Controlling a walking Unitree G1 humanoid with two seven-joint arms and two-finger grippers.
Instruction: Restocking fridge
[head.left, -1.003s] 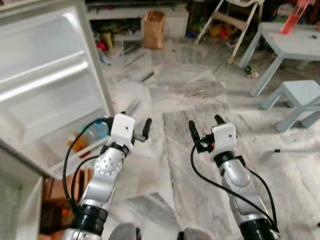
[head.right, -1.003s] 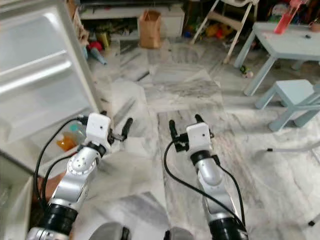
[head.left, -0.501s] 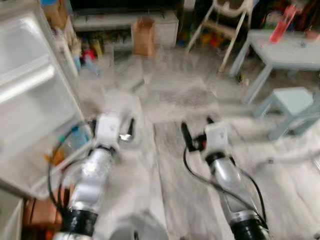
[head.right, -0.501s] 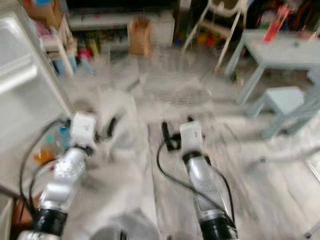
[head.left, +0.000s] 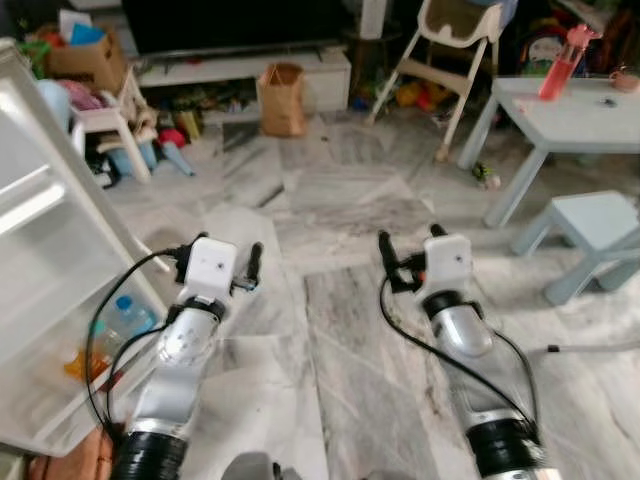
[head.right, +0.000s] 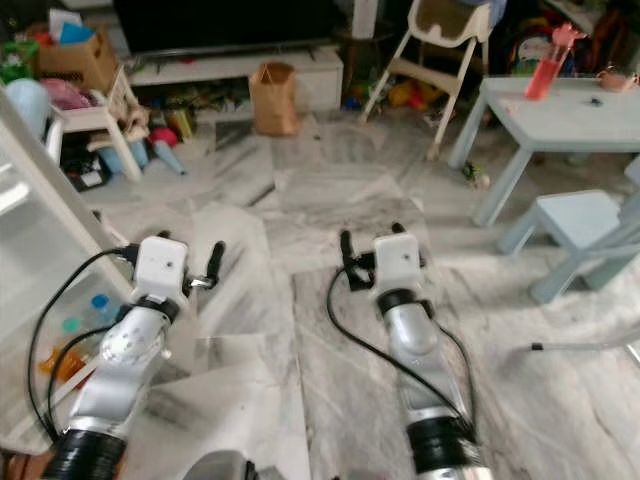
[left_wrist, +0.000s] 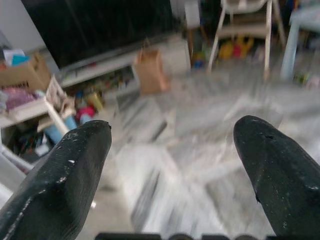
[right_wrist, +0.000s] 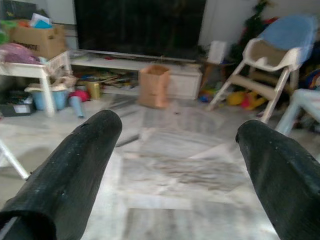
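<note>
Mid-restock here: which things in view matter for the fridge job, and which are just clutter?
Job:
- open white fridge door
- blue-capped bottle in its bottom shelf
- left gripper, open, empty
- right gripper, open, empty

Clutter:
- brown paper bag
- pale blue table
- pale blue stool
- white high chair

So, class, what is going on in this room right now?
A humanoid robot stands on a marble floor beside an open fridge door whose bottom shelf holds bottles. Its left gripper and right gripper are both held out in front, open and holding nothing. A brown paper bag stands further back by the TV unit.
</note>
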